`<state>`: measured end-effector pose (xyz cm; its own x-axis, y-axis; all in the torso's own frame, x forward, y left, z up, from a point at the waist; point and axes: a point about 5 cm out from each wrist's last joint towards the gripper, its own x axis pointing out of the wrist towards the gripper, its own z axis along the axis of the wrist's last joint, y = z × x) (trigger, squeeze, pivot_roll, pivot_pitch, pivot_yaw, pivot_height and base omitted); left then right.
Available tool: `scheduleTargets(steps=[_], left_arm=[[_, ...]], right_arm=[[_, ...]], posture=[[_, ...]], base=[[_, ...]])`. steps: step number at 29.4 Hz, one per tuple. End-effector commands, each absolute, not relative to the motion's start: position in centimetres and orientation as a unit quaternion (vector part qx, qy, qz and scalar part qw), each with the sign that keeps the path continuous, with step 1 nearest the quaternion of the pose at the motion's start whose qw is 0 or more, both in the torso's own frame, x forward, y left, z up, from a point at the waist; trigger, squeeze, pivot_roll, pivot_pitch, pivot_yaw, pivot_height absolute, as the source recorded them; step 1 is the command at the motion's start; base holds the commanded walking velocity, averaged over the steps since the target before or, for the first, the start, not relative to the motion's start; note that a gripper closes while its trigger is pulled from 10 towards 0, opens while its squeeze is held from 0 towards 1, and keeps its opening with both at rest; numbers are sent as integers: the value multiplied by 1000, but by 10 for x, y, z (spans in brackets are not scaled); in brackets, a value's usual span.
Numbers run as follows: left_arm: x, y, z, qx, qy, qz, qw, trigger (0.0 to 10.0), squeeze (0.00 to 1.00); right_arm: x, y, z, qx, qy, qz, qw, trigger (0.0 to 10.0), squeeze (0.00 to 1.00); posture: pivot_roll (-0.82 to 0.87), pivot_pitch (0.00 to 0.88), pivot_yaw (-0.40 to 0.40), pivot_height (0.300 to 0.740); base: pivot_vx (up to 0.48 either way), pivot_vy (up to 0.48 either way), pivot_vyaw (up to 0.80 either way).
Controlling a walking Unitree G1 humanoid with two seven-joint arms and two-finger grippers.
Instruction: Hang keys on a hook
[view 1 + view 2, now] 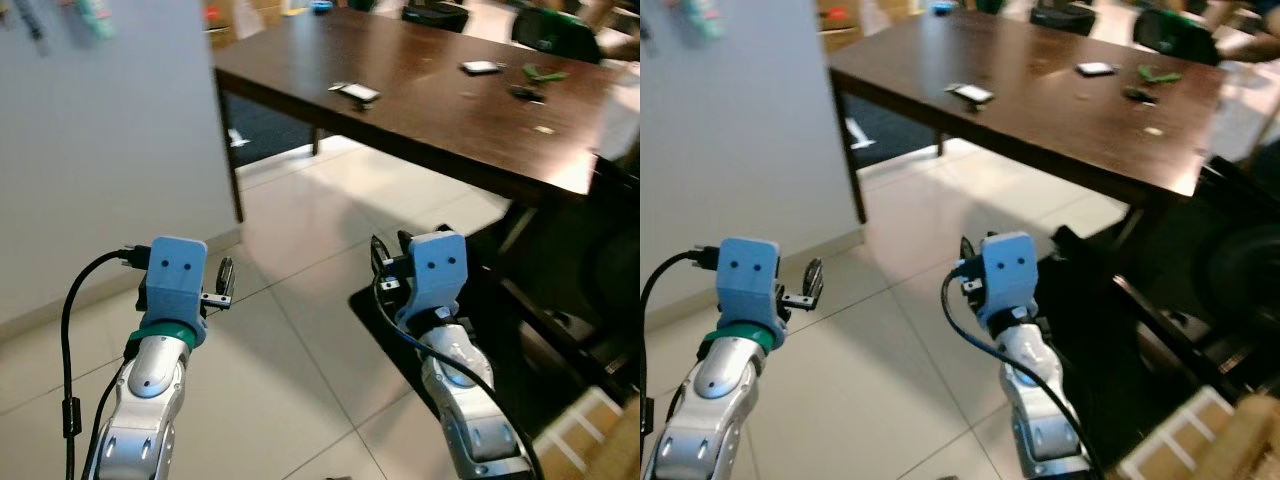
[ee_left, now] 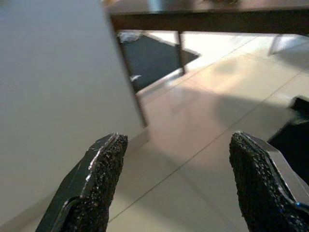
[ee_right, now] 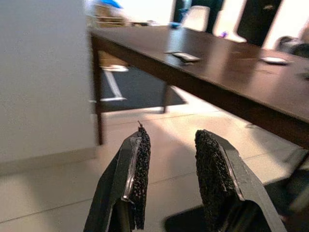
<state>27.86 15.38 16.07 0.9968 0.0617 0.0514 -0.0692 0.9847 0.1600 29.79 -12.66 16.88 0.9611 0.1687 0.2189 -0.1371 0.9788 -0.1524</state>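
Note:
Both arms are raised over the tiled floor, each with a blue wrist housing. My left gripper is open, its fingers wide apart with nothing between them; it points at the foot of a pale wall. My right gripper is open too, with a narrower gap, and faces the dark wooden table. Small flat items lie on the table, one near its left end and a green one farther back; I cannot tell which are keys. Blurred coloured things hang high on the wall.
A table leg stands close to the wall's corner. A black mat lies on the floor under my right arm. Dark chairs stand behind the table. A dark rug lies beneath the table.

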Motion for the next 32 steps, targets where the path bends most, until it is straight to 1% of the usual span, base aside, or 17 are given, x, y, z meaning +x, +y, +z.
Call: scheduleTargets(steps=[1,12,13,17,32], left_arm=[[277,158,157,82,-13,38,996,10000,0],[277,159,157,91,-20,40,995,10000,0],[277,160,156,100,-17,45,994,10000,0],[278,163,153,108,-14,52,993,10000,0],[278,163,152,109,-14,49,993,10000,0]], right_arm=[[297,-126,168,-67,-112,78,988,10000,0],[296,-126,168,-68,-113,77,988,10000,0],[296,-126,168,-71,-116,76,988,10000,0],[295,-125,171,-83,-130,78,985,10000,0],[294,-123,170,-87,-134,85,983,10000,0]], posture=[[-137,48,90,740],[-137,49,92,740],[-138,48,93,740],[-137,46,94,740],[-137,38,96,740]], base=[[0,0,-800],[0,0,-800],[364,0,-800],[458,0,0],[461,0,0]])
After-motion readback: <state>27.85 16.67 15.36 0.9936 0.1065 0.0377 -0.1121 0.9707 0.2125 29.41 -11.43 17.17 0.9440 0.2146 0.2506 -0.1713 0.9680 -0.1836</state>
